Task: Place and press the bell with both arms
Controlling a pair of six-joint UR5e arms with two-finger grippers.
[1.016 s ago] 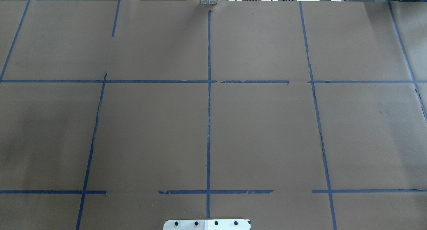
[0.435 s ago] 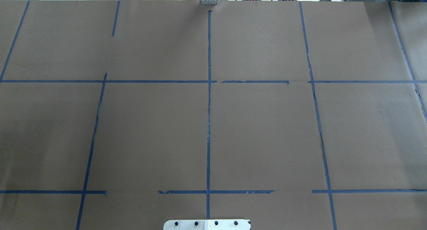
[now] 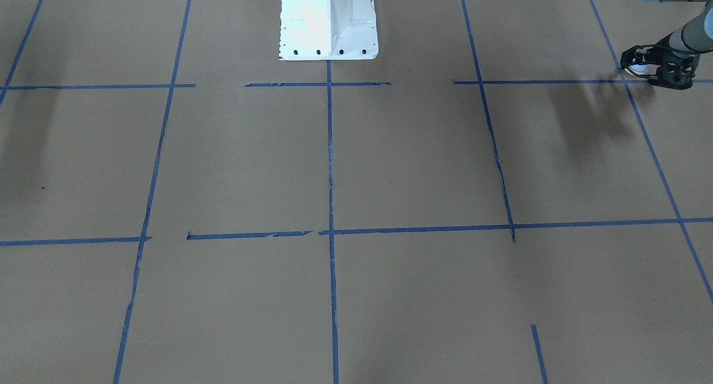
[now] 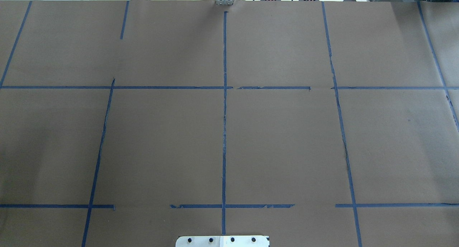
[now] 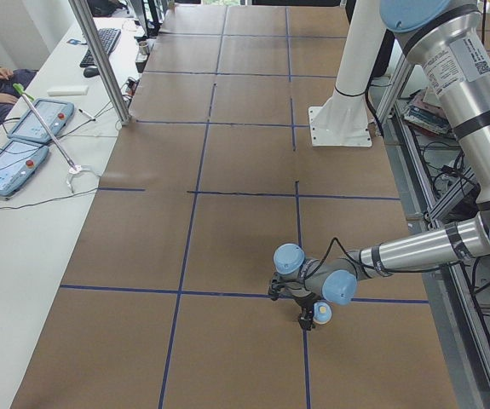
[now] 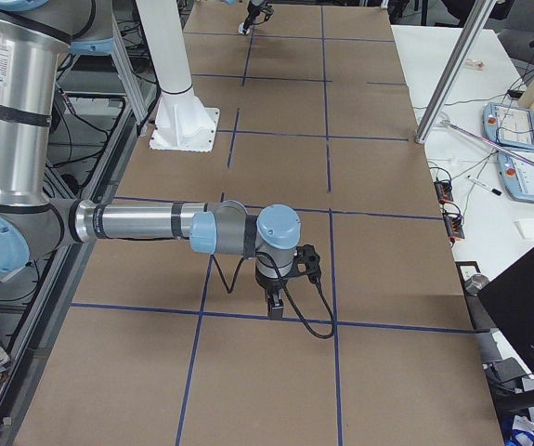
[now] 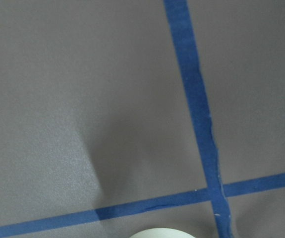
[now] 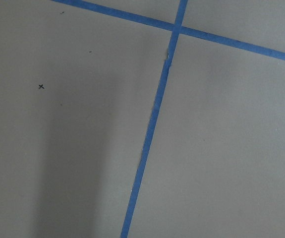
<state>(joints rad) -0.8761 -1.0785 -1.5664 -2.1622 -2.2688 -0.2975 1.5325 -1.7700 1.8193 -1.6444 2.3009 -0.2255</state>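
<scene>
The bell point(image 3: 635, 69) is small, light blue and cream. In the front-facing view it sits between the fingers of my left gripper point(image 3: 632, 66), at the view's right edge above a tape crossing. The gripper is open around it. In the exterior left view the bell point(image 5: 322, 313) shows beside the black left gripper point(image 5: 308, 320). Its cream top point(image 7: 162, 234) peeks in at the bottom edge of the left wrist view. My right gripper point(image 6: 276, 308) points down near a tape line; it is open. The overhead view shows neither arm.
The brown table cover point(image 4: 161, 139) carries a grid of blue tape lines point(image 4: 224, 132). The white pedestal point(image 3: 328, 22) stands at the robot's side. A side table with tablets point(image 5: 23, 128) and a metal post point(image 5: 100, 60) lie across from the robot.
Nothing on the table has moved in the overhead view. Only the faint shade at its left edge has shifted slightly.
</scene>
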